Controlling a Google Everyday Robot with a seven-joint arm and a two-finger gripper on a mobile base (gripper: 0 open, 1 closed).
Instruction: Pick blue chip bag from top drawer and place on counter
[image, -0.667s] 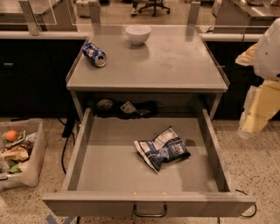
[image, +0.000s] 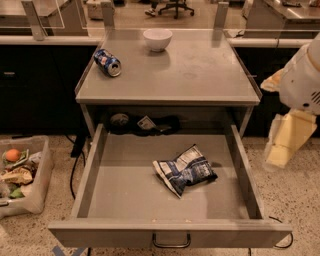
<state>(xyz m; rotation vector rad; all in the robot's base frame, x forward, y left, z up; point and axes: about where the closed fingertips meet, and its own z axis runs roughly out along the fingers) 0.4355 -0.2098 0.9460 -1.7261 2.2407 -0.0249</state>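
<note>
The blue chip bag, dark blue with white panels, lies crumpled on the floor of the open top drawer, right of its middle. The drawer is pulled fully out, and its loop handle is at the front. The counter above it is a flat grey metal top. My gripper hangs from the white arm at the right, outside the drawer's right wall and above floor level. It is apart from the bag and holds nothing.
A blue soda can lies on its side at the counter's left. A white bowl stands at the back centre. Dark items sit at the drawer's back. A bin of rubbish stands on the floor at the left.
My gripper has dropped a little and edged left toward the drawer's right side. The bag, can and bowl have not moved.
</note>
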